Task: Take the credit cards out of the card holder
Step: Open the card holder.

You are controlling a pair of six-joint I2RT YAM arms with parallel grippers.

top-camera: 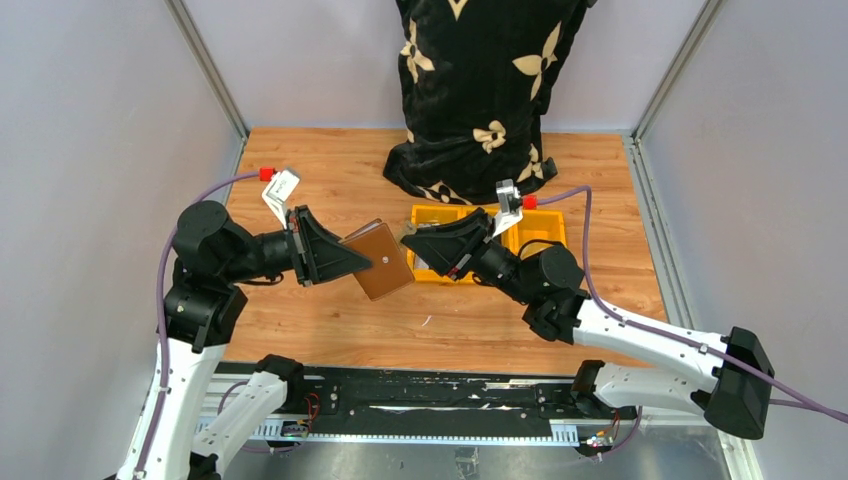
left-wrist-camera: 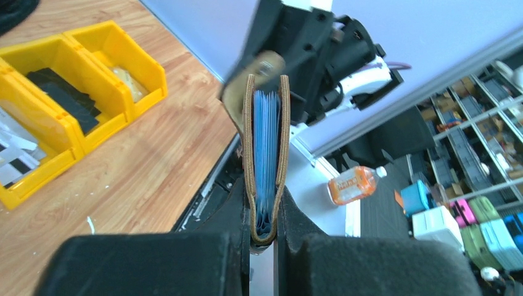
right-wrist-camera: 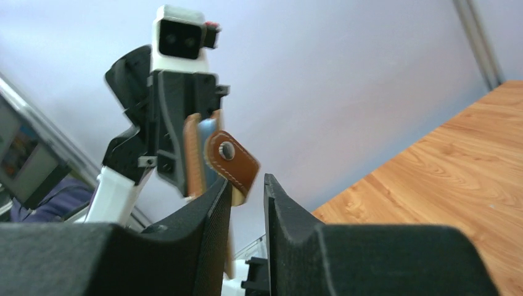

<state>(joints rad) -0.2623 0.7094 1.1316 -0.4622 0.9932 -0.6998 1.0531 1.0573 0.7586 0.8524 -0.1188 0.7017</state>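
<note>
- Your left tool point(top-camera: 358, 258) is clenched on the folded edge of the card holder point(top-camera: 386, 266). It holds it in the air above the tabletop point(top-camera: 320, 320), a little left of centre.
- The left wrist view shows the holder edge-on. Its two brown covers are slightly parted, with the credit cards point(left-wrist-camera: 266, 142) packed between them as bluish edges.
- The snap strap point(right-wrist-camera: 231, 161) juts from the holder's open end, toward your right tool point(top-camera: 408, 240).
- That tool meets the holder's right edge. Its jaws are a narrow slit apart with the strap's tip in the gap; you cannot tell whether it is pinched.
- The yellow bins point(top-camera: 548, 214) sit just beyond the right tool. Open wood lies below and nearer, and the side walls are well apart.
</note>
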